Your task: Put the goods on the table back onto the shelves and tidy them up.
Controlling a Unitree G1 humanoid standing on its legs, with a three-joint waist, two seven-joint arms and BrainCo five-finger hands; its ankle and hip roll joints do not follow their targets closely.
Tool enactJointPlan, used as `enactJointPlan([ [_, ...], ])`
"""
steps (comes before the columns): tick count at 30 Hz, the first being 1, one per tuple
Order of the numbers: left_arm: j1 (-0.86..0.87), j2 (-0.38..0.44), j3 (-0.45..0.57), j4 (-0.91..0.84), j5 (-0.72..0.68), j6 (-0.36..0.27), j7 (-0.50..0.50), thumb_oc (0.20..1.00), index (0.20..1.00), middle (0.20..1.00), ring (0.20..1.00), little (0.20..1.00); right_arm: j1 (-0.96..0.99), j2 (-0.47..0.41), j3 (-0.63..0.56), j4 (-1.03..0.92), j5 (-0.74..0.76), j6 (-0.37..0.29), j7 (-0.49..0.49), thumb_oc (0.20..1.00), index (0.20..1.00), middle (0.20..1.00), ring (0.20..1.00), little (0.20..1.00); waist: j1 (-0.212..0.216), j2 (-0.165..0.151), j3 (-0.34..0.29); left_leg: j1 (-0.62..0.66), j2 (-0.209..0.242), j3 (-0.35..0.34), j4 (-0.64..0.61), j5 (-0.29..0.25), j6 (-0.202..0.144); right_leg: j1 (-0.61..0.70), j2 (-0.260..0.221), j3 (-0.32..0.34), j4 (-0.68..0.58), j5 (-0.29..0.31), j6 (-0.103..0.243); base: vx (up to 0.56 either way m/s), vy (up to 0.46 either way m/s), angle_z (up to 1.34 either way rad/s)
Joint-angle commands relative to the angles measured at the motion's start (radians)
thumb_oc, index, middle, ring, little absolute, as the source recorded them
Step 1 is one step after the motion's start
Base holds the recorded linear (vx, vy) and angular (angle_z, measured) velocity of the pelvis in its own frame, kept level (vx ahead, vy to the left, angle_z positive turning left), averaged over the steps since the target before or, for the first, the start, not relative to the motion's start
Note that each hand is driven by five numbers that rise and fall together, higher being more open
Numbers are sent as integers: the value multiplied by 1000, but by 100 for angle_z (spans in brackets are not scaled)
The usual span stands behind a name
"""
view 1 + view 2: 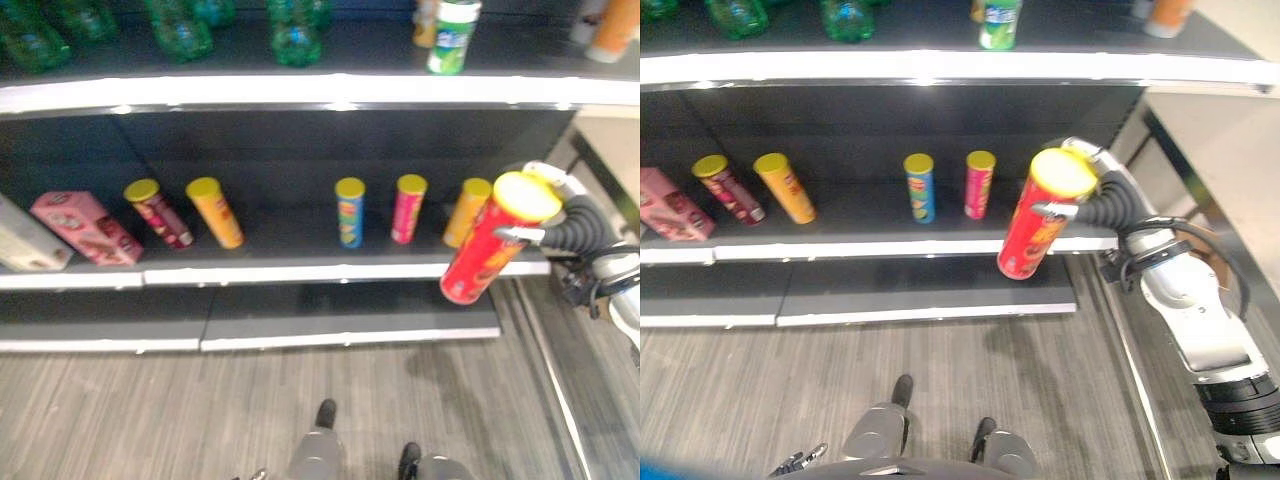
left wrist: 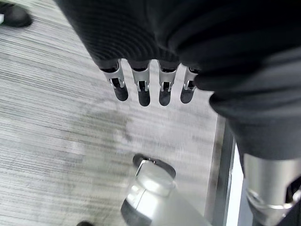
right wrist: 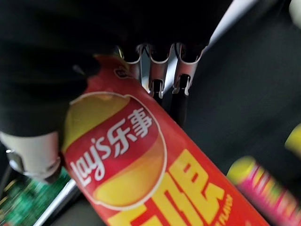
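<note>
My right hand gripped the red can at centre right of the frame, tilted before the middle shelf. My left hand hung relaxed over the floor. I judged it best stood upright beside the orange can.

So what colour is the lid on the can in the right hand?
Yellow lid on the red can; clearest in the right eye view.
</note>
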Motion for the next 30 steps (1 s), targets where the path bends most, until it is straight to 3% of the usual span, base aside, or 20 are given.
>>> enactJointPlan([
  [1,-39,64,-7,-4,26,-9,18,1000,1000,1000,1000,1000,-46,24,-56,-40,-27,-30,-17,200,200,200,200,200,-23,-80,-13,-22,0,-6,57,-2,-4,90,31,-8,-240,11,39,-62,216,41],
  [2,-41,65,-14,-9,30,-6,26,1000,1000,1000,1000,1000,-39,33,-37,-27,-69,-22,-28,200,200,200,200,200,-34,-69,-17,-10,73,3,36,25,-4,77,7,-34,-230,3,48,-37,320,35],
  [3,-44,64,-17,1,37,-2,32,1000,1000,1000,1000,1000,-42,40,-18,-8,-101,-16,-36,200,200,200,200,200,-43,-56,-26,18,108,19,8,31,-14,74,-3,-50,-223,-3,54,47,347,45],
  [5,-43,60,-25,2,47,1,39,1000,1000,1000,1000,1000,-27,62,-14,-8,-120,-4,-39,200,200,200,200,200,-52,-33,-45,38,114,26,-26,41,-36,87,-22,-66,-224,0,67,148,300,45],
  [9,-49,65,-53,-9,87,0,47,1000,1000,1000,1000,1000,-29,101,10,-11,-160,12,-48,200,200,200,200,200,-54,-17,-62,60,57,44,-52,1,-31,90,-96,-86,-200,19,96,119,353,40],
  [13,-65,93,-67,-23,97,-1,53,1000,1000,1000,1000,1000,-55,145,51,-1,-186,23,-57,200,200,200,200,200,-44,-36,-49,55,-16,55,-20,-56,23,61,-172,-77,-110,31,113,81,296,15],
  [18,-61,113,-64,-36,94,4,64,1000,1000,1000,1000,1000,-95,183,100,27,-222,34,-63,200,200,200,200,200,-31,-39,-26,74,-65,57,-5,-87,74,19,-222,-62,44,60,112,81,227,8],
  [19,-52,120,-63,-32,94,13,65,1000,1000,1000,1000,1000,-124,196,136,32,-241,35,-64,200,200,200,200,200,-24,-39,-8,91,-73,53,-14,-89,90,-11,-217,-46,127,86,111,74,157,3],
  [21,-54,121,-65,-29,93,14,65,1000,1000,1000,1000,1000,-136,203,147,37,-246,36,-67,200,200,200,200,200,-21,-41,1,101,-76,50,-21,-91,90,-25,-205,-25,133,82,110,55,43,-7],
  [25,-64,113,-83,-37,80,9,65,1000,1000,1000,1000,1000,-212,207,194,72,-279,45,-91,200,200,200,200,200,-21,-36,11,99,-81,29,-38,-86,82,-62,-164,20,-46,91,121,48,-60,3],
  [26,-68,121,-79,-15,103,36,84,1000,1000,1000,1000,1000,-224,205,199,114,-327,45,-134,200,200,200,200,200,-12,-34,28,95,-78,31,-23,-100,75,-57,-162,23,-115,95,125,34,-121,-6],
  [27,-58,129,-96,-54,92,12,70,1000,1000,1000,1000,1000,-236,207,210,105,-336,52,-118,200,200,200,200,200,-14,-44,25,74,-90,15,-3,-101,73,-35,-165,37,-183,108,145,31,-121,5],
  [30,-69,100,-92,-65,48,6,79,1000,1000,1000,1000,1000,-281,231,235,143,-387,61,-166,200,200,200,200,200,-7,-49,24,46,-93,-2,3,-91,67,-35,-153,62,-194,146,150,24,-99,70],
])
